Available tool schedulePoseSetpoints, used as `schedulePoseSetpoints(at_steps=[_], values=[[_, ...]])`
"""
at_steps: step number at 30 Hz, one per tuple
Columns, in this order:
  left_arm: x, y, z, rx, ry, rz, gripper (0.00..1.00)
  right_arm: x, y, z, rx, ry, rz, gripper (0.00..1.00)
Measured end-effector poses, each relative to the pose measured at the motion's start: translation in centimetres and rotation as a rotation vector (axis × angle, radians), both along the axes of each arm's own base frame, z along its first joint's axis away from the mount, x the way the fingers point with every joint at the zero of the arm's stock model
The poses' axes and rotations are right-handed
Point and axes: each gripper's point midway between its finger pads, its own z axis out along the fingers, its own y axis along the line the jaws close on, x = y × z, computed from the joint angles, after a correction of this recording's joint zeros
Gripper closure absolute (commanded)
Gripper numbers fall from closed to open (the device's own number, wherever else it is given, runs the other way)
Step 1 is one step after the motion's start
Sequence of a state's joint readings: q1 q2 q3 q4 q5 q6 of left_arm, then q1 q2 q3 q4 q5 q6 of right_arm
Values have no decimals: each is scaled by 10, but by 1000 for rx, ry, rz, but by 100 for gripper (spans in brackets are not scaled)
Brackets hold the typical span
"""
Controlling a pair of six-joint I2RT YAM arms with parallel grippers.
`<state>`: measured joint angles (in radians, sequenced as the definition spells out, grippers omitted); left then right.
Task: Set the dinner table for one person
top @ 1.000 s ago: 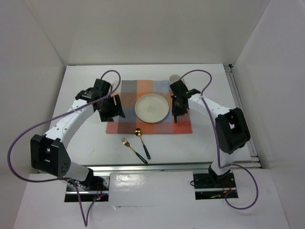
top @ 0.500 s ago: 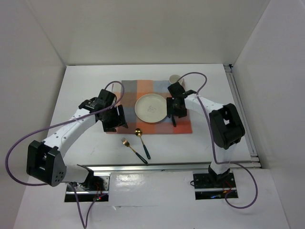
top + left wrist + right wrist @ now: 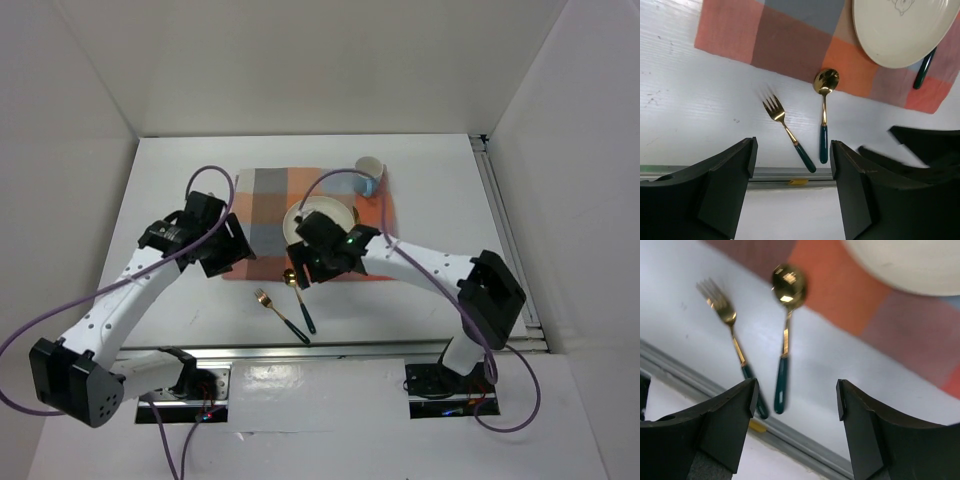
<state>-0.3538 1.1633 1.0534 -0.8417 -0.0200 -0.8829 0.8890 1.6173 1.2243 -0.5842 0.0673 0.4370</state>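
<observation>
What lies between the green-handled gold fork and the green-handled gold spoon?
Only a bare strip of the white dinner table; the left wrist view shows the green-handled gold fork and green-handled gold spoon lying apart.

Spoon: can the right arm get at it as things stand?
Probably yes. The right fingers, open, hover over the spoon with nothing between; the fork lies close beside it but apart.

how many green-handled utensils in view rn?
3. Fork and spoon lie on the dinner table by the placemat edge, spoon bowl on the cloth. A third green handle sticks out beside the plate; its gold blade shows in the top view.
</observation>
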Motion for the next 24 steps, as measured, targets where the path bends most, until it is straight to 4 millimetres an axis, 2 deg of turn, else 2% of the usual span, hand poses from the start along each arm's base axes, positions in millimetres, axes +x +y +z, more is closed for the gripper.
schedulePoseSetpoints(at_steps=[2, 5, 9, 10, 13, 16, 17, 18, 24], values=[[3, 5, 9, -1, -22, 34, 23, -21, 15, -14, -17, 37, 55, 26], [5, 13, 16, 3, -43, 74, 23, -40, 26, -44, -70, 99, 95, 27], [2, 21, 20, 2, -47, 111, 23, -59, 33, -82, -153, 153, 131, 34], [2, 22, 21, 1, -49, 114, 23, -64, 34, -91, -175, 163, 141, 40], [0, 23, 22, -7, -54, 124, 27, -69, 43, -95, -185, 149, 153, 51], [-6, 23, 15, -21, -31, 137, 29, -73, 45, -96, -190, 143, 150, 78], [-10, 23, 10, -22, -17, 138, 31, -72, 44, -96, -193, 140, 144, 93], [-15, 22, 4, -29, 2, 146, 31, -72, 44, -96, -194, 138, 136, 98], [-48, 23, -41, -35, 135, 155, 32, -64, 32, -88, -220, 103, 86, 100]])
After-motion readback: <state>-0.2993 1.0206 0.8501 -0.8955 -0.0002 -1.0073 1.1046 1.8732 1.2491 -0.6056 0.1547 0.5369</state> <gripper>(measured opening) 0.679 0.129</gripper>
